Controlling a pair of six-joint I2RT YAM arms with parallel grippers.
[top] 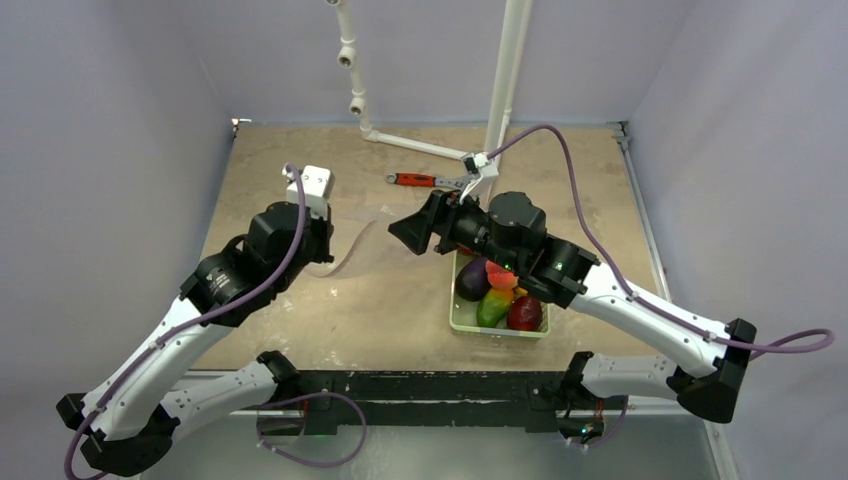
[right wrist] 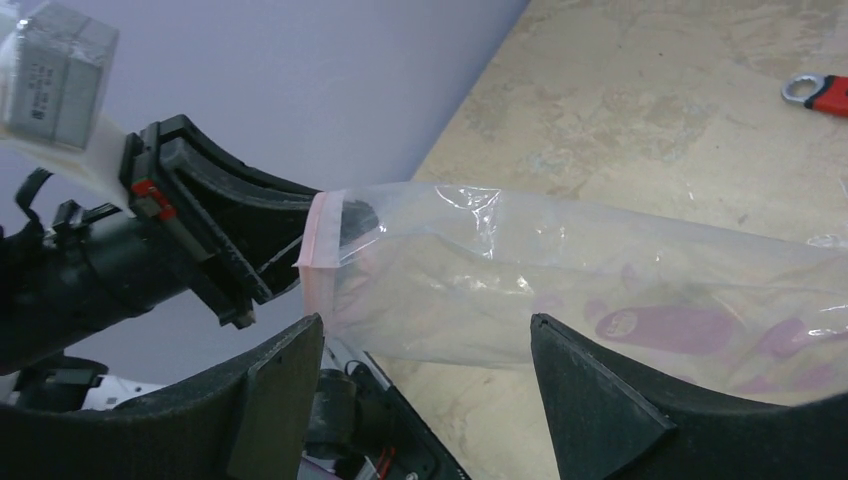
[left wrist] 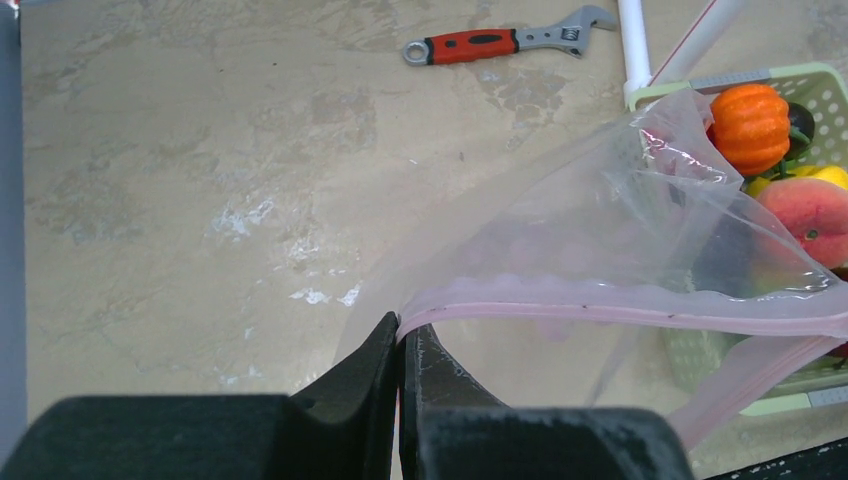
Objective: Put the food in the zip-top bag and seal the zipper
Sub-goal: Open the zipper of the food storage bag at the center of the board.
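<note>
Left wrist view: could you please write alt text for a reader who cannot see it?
The left gripper, shut, pinches one end of the pink zipper of the clear bag, whose mouth is open. Behind the bag, at right, a green basket holds the food; a red-handled wrench lies farther off on the table.

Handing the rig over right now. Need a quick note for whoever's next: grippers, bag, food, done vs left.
The left gripper is shut on the zipper at one end of the zip-top bag, which is lifted at that end.
The right gripper is open, with the bag beyond its fingertips in its wrist view, gripping nothing.
The food sits in the green basket; none is seen in the bag.
Done: bag picked up by one corner.
Left: hold the mouth open, load the food, seal the zipper.
The wrench is not part of the job.
</note>
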